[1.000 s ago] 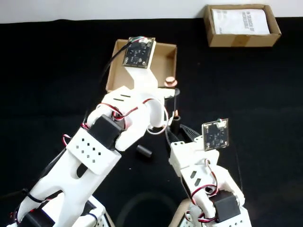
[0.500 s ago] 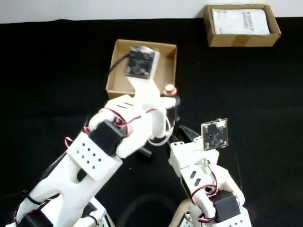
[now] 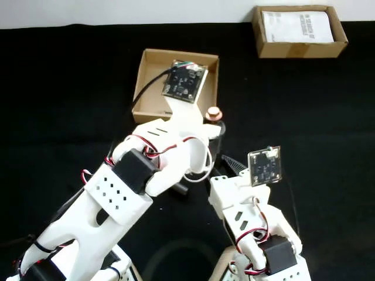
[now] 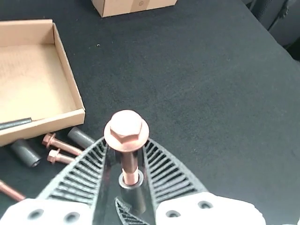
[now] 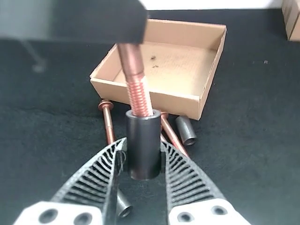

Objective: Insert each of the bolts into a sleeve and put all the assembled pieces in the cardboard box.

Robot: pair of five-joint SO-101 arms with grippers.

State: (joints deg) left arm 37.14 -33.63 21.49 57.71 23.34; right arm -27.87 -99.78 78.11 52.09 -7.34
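Two arms met over the black tabletop [image 3: 58,88], at the near-right corner of the open box [image 3: 151,88] and outside it.

Left arm [image 3: 117,193]: left jaws were closed on the shank of a copper bolt [image 4: 126,131], just under its hex head. The bolt stood upright, head up.

Right arm [image 3: 246,205]: right jaws gripped a dark sleeve [image 5: 143,140] by its sides. It was upright with the bore facing up. Its base was clear of the tabletop.

The bolt's threaded end sat in the sleeve's mouth, with most of the shank exposed above it. Depth of entry could not be told.

Loose stock lay on the tabletop just beside the box's near wall. It included several loose bolts [image 4: 61,144] lying flat and two loose sleeves [image 4: 82,137] among them. One more sleeve lay nearer [image 3: 179,188], partly under the left arm.

A second box [image 3: 293,51] holding a printed sheet [image 3: 296,26] stood at the far right, well apart from the work.
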